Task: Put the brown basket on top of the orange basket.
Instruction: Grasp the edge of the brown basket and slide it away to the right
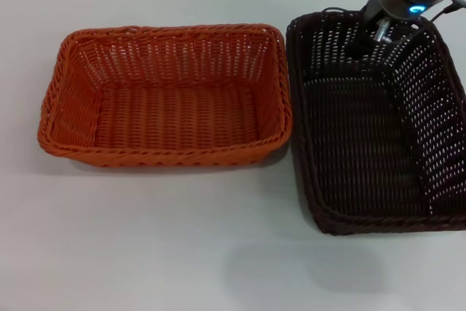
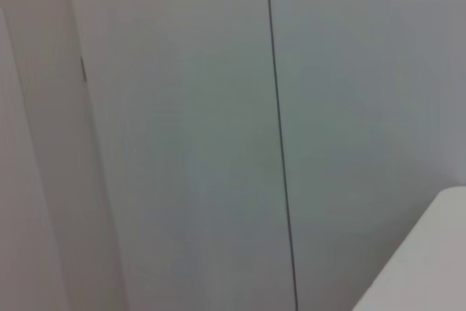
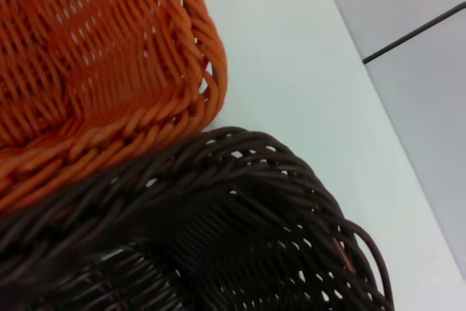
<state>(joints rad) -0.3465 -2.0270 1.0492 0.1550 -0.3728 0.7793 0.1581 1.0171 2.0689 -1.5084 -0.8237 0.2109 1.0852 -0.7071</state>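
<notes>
The orange basket point(image 1: 167, 92) stands on the white table at the left in the head view. The brown basket point(image 1: 371, 129) stands right beside it on the right, their rims close together. Both are upright and hold nothing. My right gripper point(image 1: 370, 36) comes down from the top right and is at the far wall of the brown basket, just inside its braided rim. The right wrist view shows a corner of the orange basket point(image 3: 109, 71) next to the brown basket's rim point(image 3: 218, 209). My left gripper shows in no view.
The white table point(image 1: 182, 238) reaches in front of both baskets. A grey wall with a dark seam point(image 2: 280, 143) fills the left wrist view, with a table corner point(image 2: 429, 260) at its edge. The brown basket runs off the head view's right edge.
</notes>
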